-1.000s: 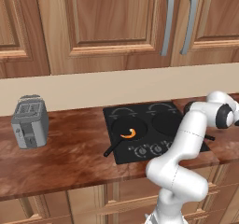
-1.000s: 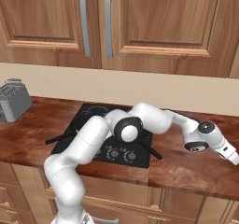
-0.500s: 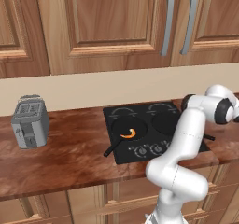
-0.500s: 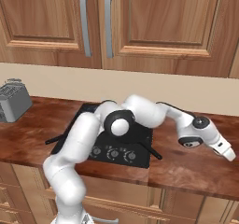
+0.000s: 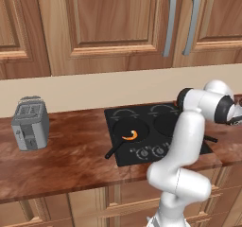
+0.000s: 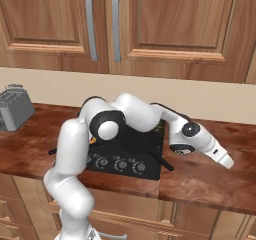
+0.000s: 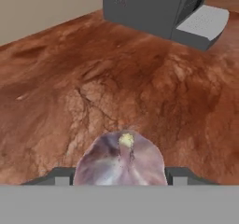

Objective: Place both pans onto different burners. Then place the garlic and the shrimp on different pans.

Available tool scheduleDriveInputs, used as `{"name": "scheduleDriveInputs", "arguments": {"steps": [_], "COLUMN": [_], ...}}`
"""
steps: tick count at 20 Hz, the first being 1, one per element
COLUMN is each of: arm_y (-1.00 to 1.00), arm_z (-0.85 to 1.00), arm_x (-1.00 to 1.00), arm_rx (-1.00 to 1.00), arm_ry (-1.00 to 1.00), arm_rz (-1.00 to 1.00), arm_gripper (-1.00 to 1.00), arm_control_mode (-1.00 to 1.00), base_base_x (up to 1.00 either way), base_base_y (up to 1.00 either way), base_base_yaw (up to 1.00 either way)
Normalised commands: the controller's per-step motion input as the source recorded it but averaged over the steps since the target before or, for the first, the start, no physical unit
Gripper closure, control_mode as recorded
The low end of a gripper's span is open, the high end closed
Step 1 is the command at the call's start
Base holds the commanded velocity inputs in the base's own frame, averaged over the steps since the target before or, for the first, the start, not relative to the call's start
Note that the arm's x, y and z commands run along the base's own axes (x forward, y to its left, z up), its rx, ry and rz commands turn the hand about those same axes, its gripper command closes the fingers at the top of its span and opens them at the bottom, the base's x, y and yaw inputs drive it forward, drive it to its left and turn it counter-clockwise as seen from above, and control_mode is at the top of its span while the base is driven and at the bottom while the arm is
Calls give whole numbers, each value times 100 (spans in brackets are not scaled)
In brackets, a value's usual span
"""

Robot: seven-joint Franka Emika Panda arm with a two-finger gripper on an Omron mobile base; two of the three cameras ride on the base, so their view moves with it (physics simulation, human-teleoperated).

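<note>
Looking over the arm from the left base view, the flat black glass cooktop (image 5: 158, 131) sat in the brown marbled counter (image 5: 71, 160), with 1 round matte black frying pan (image 5: 128, 132) on the front-left burner, its thin handle pointing toward the counter's front edge. The small curled orange shrimp (image 5: 130, 135) lay inside that pan. A second black pan (image 5: 165, 124) rested on the burner to its right, partly hidden by the white arm. A grey metal toaster (image 5: 30, 123) stood well apart to the left.

From the right base view, the arm reached out right of the cooktop (image 6: 150, 156), its hand low over the bare counter (image 6: 210, 179). The second pan's handle (image 6: 161, 161) stuck out over the cooktop's front corner.

In the hand view, the pale purplish-white garlic bulb (image 7: 120, 160) sat between the 2 dark finger tips of the gripper (image 7: 120, 175), which stood about a bulb's width apart at its sides; whether they actually pinched it I could not tell. A dark grey boxy appliance (image 7: 154, 8) stood farther along the counter.
</note>
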Motion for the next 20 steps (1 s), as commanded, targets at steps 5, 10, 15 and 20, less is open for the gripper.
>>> {"name": "scheduleDriveInputs", "arguments": {"steps": [5,10,15,20], "arm_y": [73,56,40,33], "arm_z": [19,29,44,52], "arm_x": [-21,-10,0,0], "arm_rx": [-10,-4,0,8], "arm_ry": [-6,-6,-3,-1], "arm_rz": [0,0,0,1], "arm_gripper": [100,100,100,100], "arm_control_mode": [-100,-100,-100,-100], "base_base_x": [0,0,0,0], "base_base_y": [0,0,0,0], "base_base_yaw": [0,0,0,0]}}
